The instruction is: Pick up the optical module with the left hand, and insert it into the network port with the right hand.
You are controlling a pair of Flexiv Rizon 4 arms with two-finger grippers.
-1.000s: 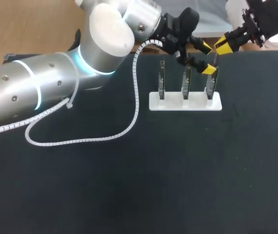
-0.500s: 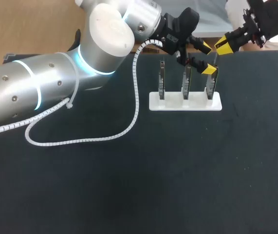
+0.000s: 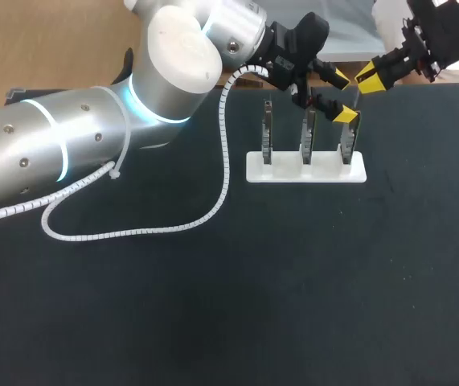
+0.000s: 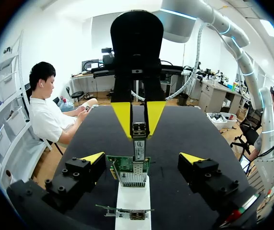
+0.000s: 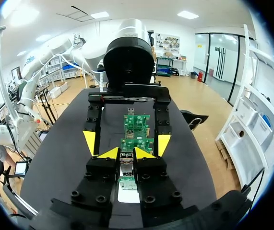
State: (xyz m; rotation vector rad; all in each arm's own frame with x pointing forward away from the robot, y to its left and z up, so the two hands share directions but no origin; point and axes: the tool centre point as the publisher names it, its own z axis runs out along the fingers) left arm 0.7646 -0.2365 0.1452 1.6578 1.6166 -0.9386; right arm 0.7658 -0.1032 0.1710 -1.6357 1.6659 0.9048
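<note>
Since the optical module [image 4: 139, 143] must enter the port end-on, my right gripper [image 4: 137, 129] pinches it upright over the end network card [image 4: 127, 164] in the white holder [image 3: 285, 173], near the tabletop's far edge. My left gripper [image 4: 141, 157] gapes wide and empty, straddling that card.

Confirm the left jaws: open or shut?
Open. In the left wrist view their yellow tips stand wide apart, one on either side of the green network card, with gaps to it.
</note>
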